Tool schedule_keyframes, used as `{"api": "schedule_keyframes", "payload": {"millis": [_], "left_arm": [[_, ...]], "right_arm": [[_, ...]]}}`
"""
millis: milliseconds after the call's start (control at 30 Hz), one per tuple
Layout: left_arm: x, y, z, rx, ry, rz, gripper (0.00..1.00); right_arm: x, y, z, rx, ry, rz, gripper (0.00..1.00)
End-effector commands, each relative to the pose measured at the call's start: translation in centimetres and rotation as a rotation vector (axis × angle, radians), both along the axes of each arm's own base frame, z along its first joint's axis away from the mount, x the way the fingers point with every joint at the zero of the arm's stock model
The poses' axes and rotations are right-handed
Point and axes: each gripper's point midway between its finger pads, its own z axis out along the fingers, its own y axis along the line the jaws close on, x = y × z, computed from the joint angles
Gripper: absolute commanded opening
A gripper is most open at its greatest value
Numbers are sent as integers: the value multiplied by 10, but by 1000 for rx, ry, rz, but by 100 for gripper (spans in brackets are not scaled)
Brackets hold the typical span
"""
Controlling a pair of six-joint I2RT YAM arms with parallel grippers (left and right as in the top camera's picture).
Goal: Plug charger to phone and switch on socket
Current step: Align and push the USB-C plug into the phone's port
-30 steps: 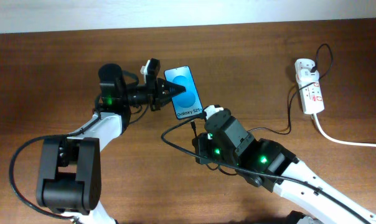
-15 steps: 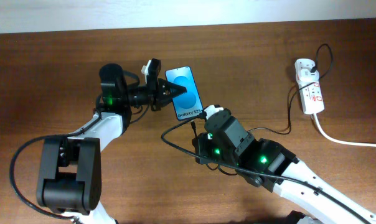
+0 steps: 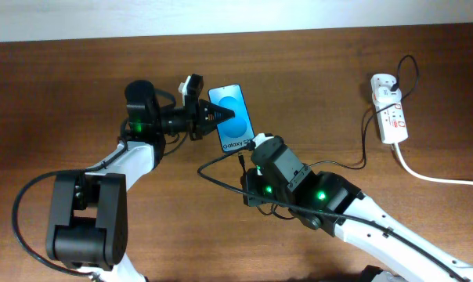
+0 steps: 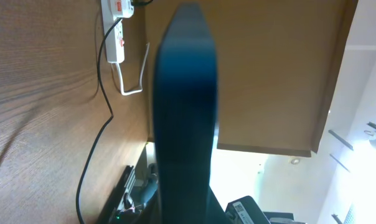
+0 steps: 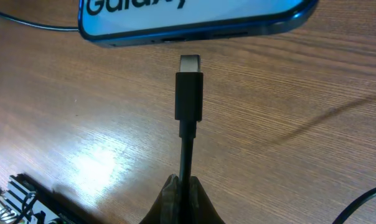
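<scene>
Since a moment ago the right arm [image 3: 323, 196] has edged down, bringing the charger [image 5: 189, 93] no closer to the phone [image 3: 232, 119], which has not shifted. The right jaws are pinched on the black cable behind its connector. The metal tip points at the phone's lower edge, just short of it. The left jaws clamp the phone's side, that arm reaching in level. Well to the right on the surface [image 3: 338, 70] lies the socket [image 3: 391, 113], with bare wood between.

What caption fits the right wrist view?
Right gripper holds the charger tip just short of the port on the phone.
</scene>
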Motion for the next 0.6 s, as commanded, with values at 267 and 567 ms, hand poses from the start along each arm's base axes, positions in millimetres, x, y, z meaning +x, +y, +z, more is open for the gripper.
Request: {"api": "schedule_keyframes", "payload": {"millis": [267, 567], "left_arm": [[1, -2, 12, -1, -159, -17, 0], [1, -2, 12, -1, -158, -17, 0]], "right_arm": [[-4, -2, 6, -9, -26, 32, 4], [-1, -8, 19, 0, -79, 8, 4]]}}
